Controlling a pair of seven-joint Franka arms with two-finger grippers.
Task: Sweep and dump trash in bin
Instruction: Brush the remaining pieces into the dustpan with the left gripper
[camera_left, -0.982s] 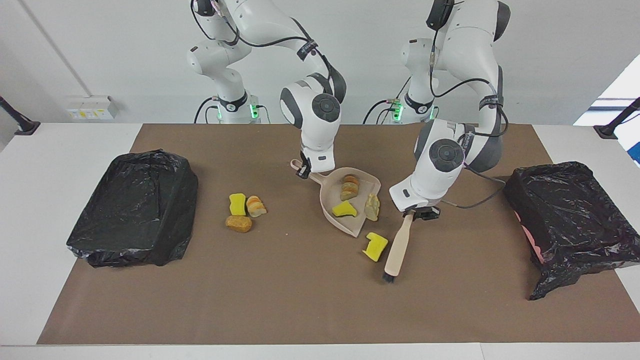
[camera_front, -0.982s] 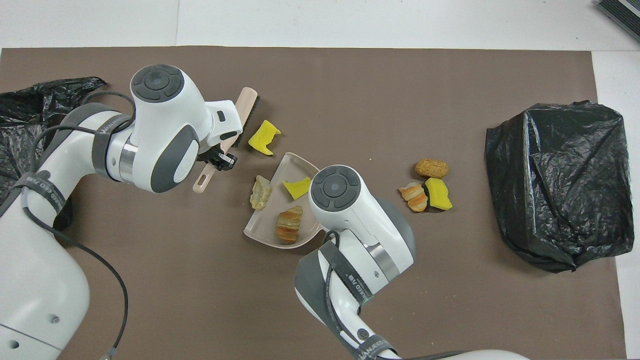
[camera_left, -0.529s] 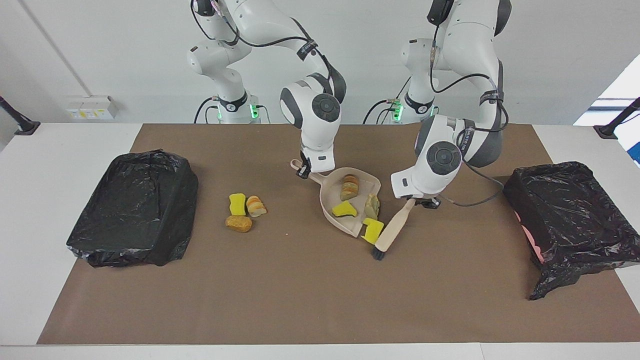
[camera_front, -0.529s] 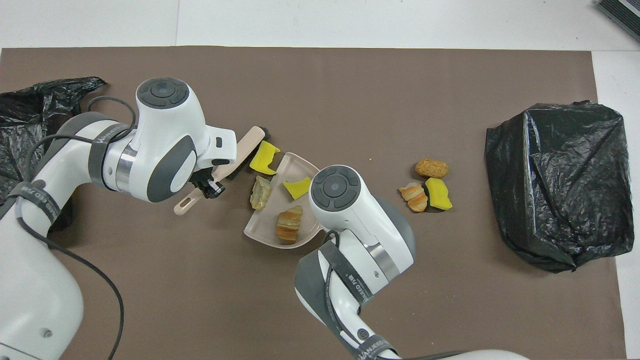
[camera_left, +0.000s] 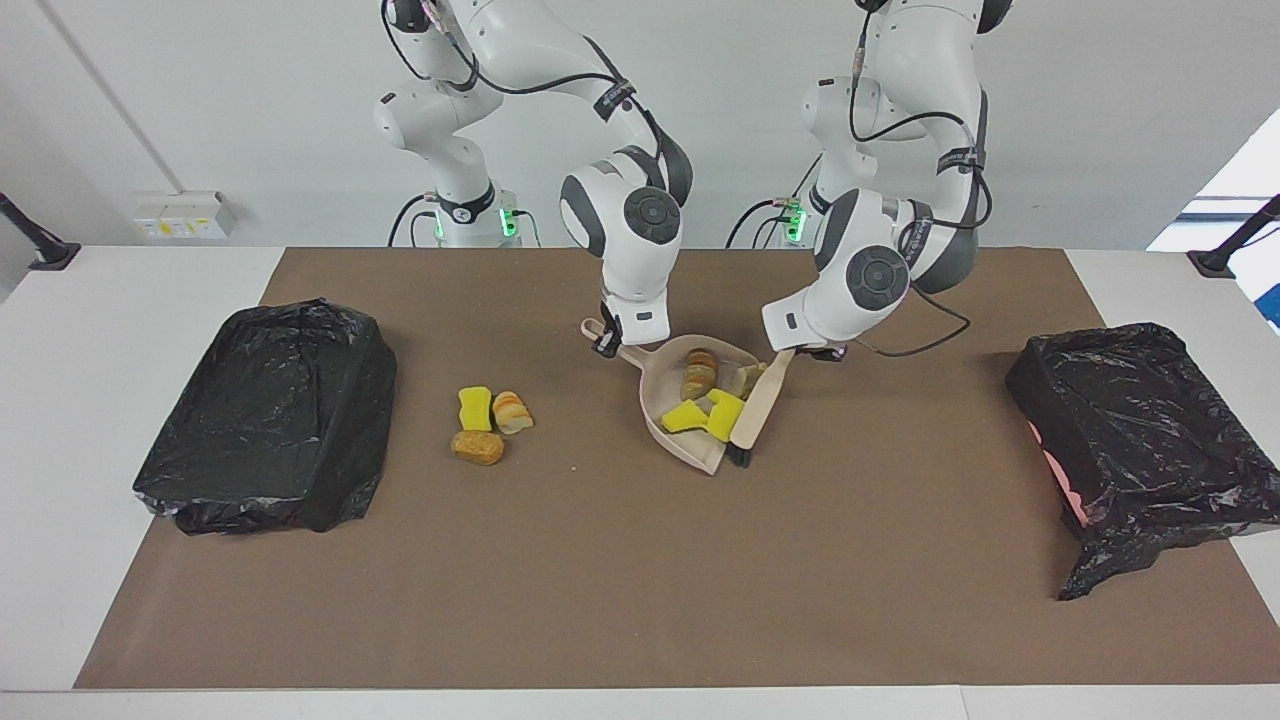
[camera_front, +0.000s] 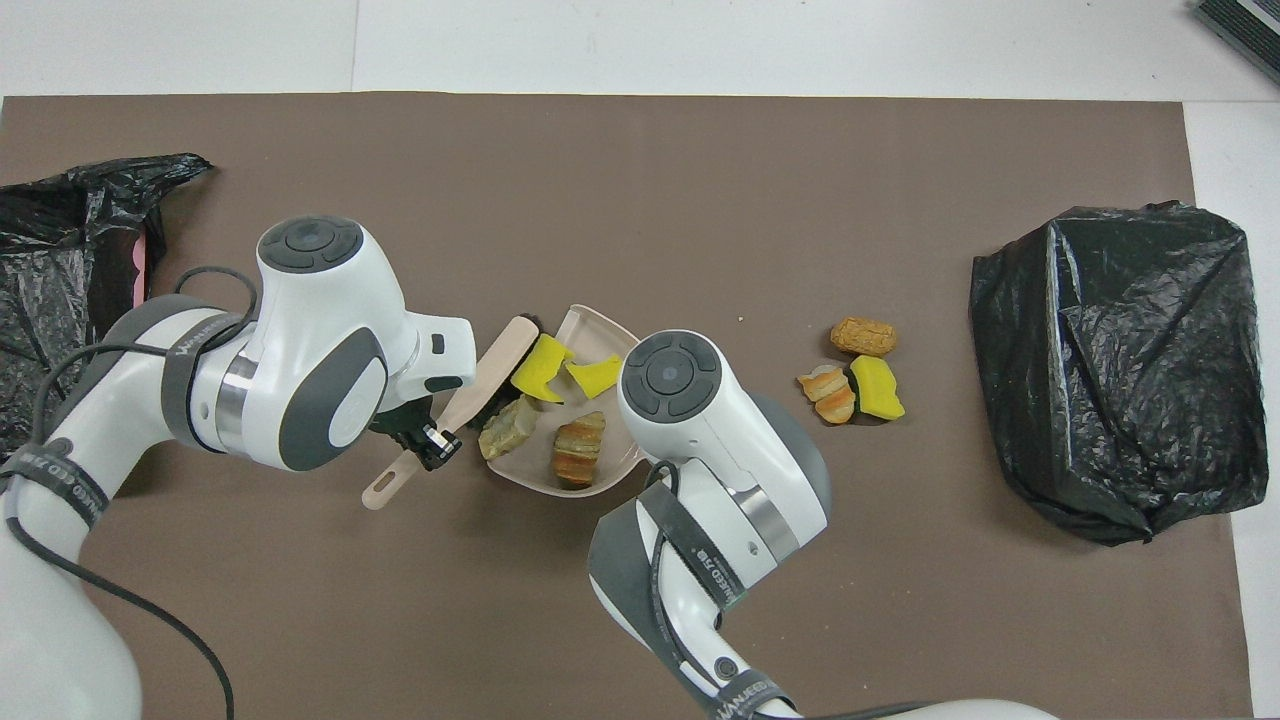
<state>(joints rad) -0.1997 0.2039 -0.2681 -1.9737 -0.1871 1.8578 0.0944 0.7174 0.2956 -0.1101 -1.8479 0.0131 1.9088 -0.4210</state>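
Note:
My right gripper (camera_left: 603, 342) is shut on the handle of the beige dustpan (camera_left: 652, 398) (camera_front: 587, 324), which rests on the brown mat. My left gripper (camera_left: 815, 352) (camera_front: 426, 441) is shut on the wooden brush (camera_left: 758, 402) (camera_front: 492, 374), whose bristles touch the pan's open edge. Inside the pan lie trash pieces: two yellow sponge bits (camera_left: 727, 411) (camera_front: 540, 365), a bread-like lump (camera_left: 700, 372) (camera_front: 578, 450) and a pale stone-like lump (camera_left: 751, 378) (camera_front: 505, 428). Three more pieces (camera_left: 480, 425) (camera_front: 855, 375) sit on the mat toward the right arm's end.
A bin lined with a black bag (camera_left: 270, 415) (camera_front: 1115, 365) stands at the right arm's end of the table. A second black-bagged bin (camera_left: 1140, 440) (camera_front: 60, 270) stands at the left arm's end. The brown mat (camera_left: 600, 580) covers the table's middle.
My left gripper has swung the brush toward the dustpan, pushing a yellow sponge bit into the pan. The right gripper and dustpan have stayed put.

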